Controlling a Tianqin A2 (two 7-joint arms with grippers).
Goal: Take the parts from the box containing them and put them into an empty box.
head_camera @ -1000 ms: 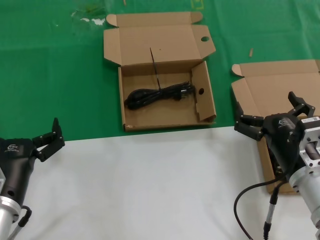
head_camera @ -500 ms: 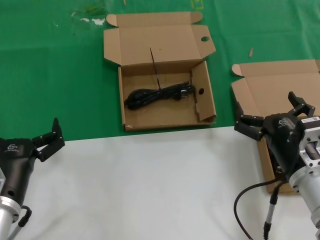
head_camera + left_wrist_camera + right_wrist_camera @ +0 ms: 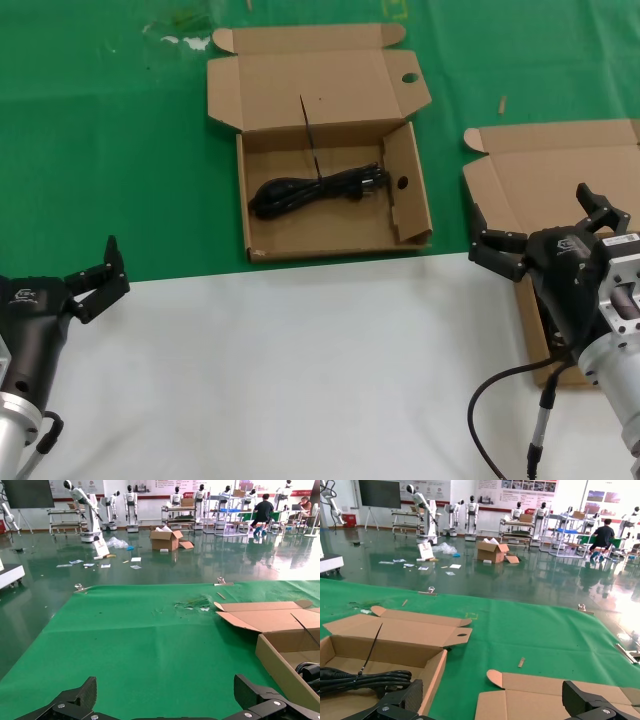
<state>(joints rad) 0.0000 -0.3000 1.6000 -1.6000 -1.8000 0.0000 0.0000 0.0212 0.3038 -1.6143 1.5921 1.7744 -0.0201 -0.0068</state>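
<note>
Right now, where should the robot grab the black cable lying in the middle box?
Probably at the middle of the black cable, beside its tie, where the strands are bunched slimmest. Come straight down from above, with the jaws across the bundle: it lies flat in the box with round holes, whose walls block the sides.

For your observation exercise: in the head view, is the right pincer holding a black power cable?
No. The right pincer hangs open and empty over the plain-lidded box; the only visible cable lies in the holed box.

One cable (image 3: pixel 318 188) lies in the holed box (image 3: pixel 330 232), ahead and between both sets of fingers; the plain-lidded box (image 3: pixel 528 190) lies under the right fingers (image 3: pixel 497 252).
</note>
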